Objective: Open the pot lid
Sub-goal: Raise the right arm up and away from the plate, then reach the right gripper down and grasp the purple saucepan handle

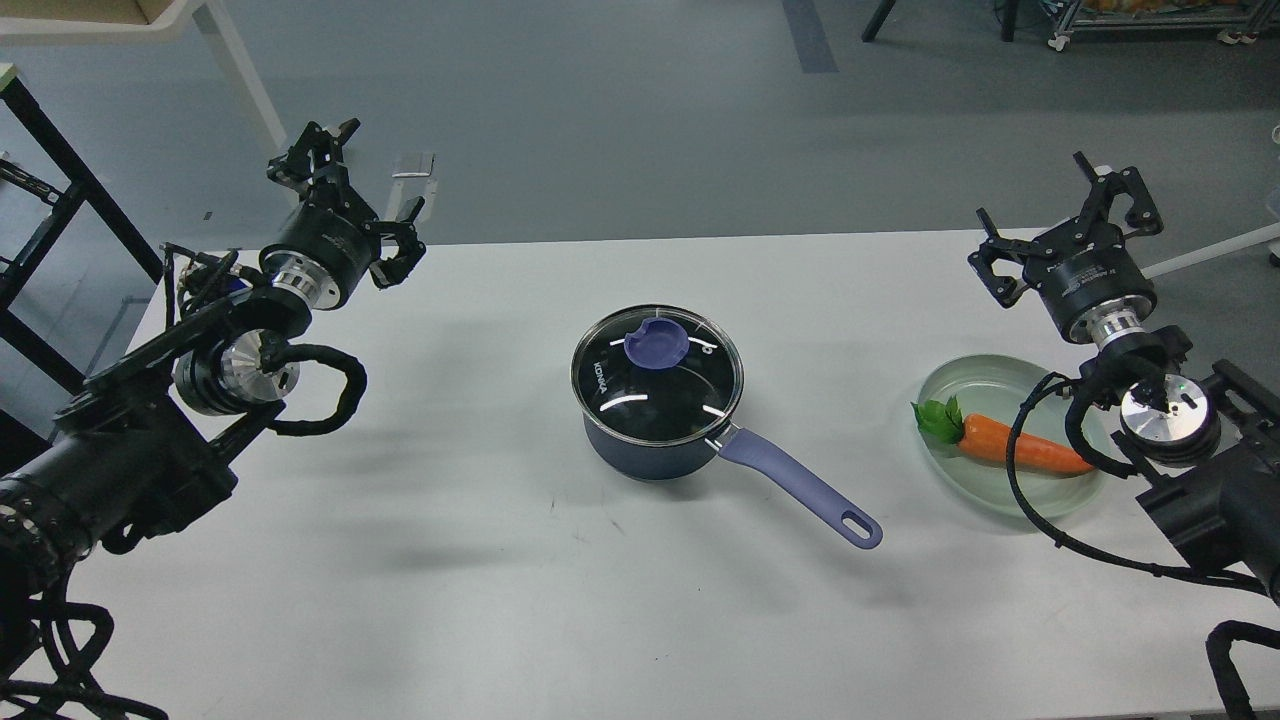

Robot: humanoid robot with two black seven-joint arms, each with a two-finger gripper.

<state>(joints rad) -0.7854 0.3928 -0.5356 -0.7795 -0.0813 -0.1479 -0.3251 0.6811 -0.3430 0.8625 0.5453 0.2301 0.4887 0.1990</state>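
Note:
The small dark navy pot (650, 452) stands at the middle of the white table (480, 560), its lavender handle (800, 486) pointing toward the front right. The glass lid (640, 392) with a steel rim rests flat on the pot, its purple-blue knob (655, 344) off toward the far side. My left gripper (362, 195) hovers open over the table's far left corner, well away from the pot. At the far right my right gripper (1052, 218) is raised and open too, holding nothing.
A pale green glass plate (985, 366) with a carrot (1012, 444) sits right of the pot, partly under my right arm's cable. A black frame (50, 190) stands beyond the table's left edge.

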